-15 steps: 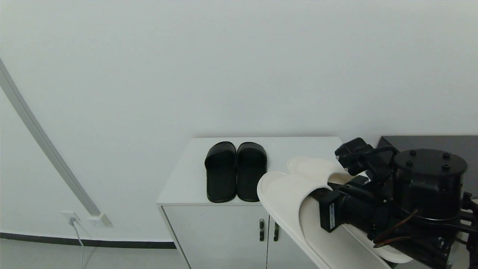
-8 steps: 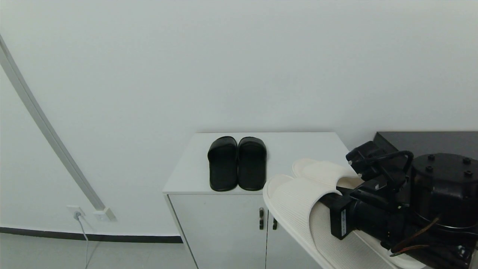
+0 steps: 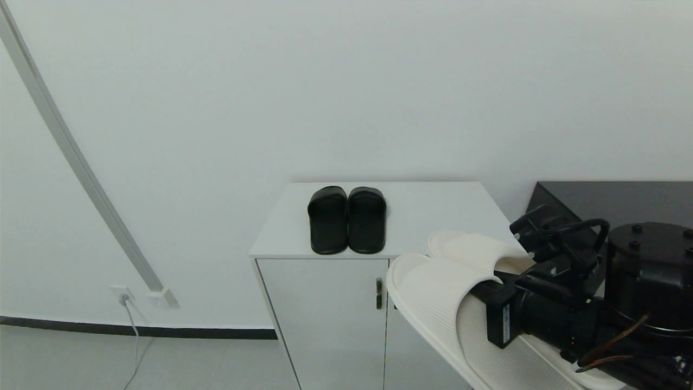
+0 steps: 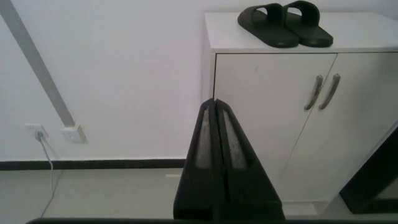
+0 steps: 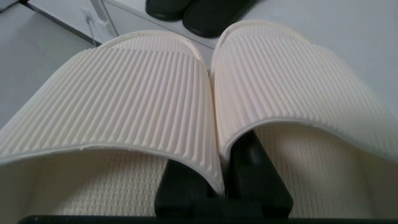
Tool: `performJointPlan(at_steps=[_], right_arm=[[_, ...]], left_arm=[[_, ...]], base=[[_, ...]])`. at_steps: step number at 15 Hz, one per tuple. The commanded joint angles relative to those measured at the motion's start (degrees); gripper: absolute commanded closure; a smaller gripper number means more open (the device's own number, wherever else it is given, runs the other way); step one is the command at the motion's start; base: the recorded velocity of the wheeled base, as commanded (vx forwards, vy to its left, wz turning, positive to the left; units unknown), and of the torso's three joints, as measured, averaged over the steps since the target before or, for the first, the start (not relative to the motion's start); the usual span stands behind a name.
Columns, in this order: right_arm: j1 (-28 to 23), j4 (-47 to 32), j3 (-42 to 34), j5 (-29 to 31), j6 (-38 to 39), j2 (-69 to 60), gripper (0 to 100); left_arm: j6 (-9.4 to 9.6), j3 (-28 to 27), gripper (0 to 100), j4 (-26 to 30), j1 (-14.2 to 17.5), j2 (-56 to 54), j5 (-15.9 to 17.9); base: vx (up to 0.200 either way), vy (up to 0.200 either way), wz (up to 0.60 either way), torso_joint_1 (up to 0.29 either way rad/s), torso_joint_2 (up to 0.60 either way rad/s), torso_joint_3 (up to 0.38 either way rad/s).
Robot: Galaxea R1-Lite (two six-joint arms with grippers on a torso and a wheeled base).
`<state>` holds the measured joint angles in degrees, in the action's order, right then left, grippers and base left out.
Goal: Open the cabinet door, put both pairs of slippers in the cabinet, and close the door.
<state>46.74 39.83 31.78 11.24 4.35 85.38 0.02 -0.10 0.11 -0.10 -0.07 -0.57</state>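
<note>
A pair of black slippers (image 3: 347, 219) lies side by side on top of the white cabinet (image 3: 325, 309), whose two doors are closed with their handles (image 3: 379, 292) meeting at the middle. A pair of white ribbed slippers (image 3: 438, 284) hangs in front of the cabinet's right door, held by my right gripper (image 3: 483, 291). That gripper (image 5: 222, 177) is shut on the two inner edges, pressed together. My left gripper (image 4: 215, 107) is shut on nothing, low and out in front of the cabinet (image 4: 267, 106), with the black slippers (image 4: 286, 15) above it.
A dark surface (image 3: 612, 200) adjoins the cabinet on the right. A wall socket with a plugged-in cable (image 3: 125, 298) and a slanted grey conduit (image 3: 70, 151) sit on the wall to the left, above open grey floor (image 3: 135, 363).
The whole head picture has shifted: the cabinet now looks smaller and farther, so the camera has moved back. The white slippers stay in my right gripper.
</note>
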Motion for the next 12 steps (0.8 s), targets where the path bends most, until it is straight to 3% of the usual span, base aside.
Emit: performJointPlan(at_steps=[1,9,12], right_arm=[[0.11,0.08,-0.23,-0.25,-0.22,0.05,100],[-0.33,0.16,-1.37,-1.13,-1.45,-0.13,100],[-0.33,0.34,-1.37,-1.48,-1.45,0.57,100]], left_arm=[[-0.02,0.01,100,-0.02,0.01,0.07,-0.04],[-0.29,0.01,100,-0.02,0.01,0.07,-0.04],[-0.02,0.01,100,-0.11,0.01,0.07,-0.13]], base=[[0.0,0.0,0.0,0.0,0.0,0.0],[0.0,0.0,0.0,0.0,0.0,0.0],[0.0,0.0,0.0,-0.098,0.23,0.129]])
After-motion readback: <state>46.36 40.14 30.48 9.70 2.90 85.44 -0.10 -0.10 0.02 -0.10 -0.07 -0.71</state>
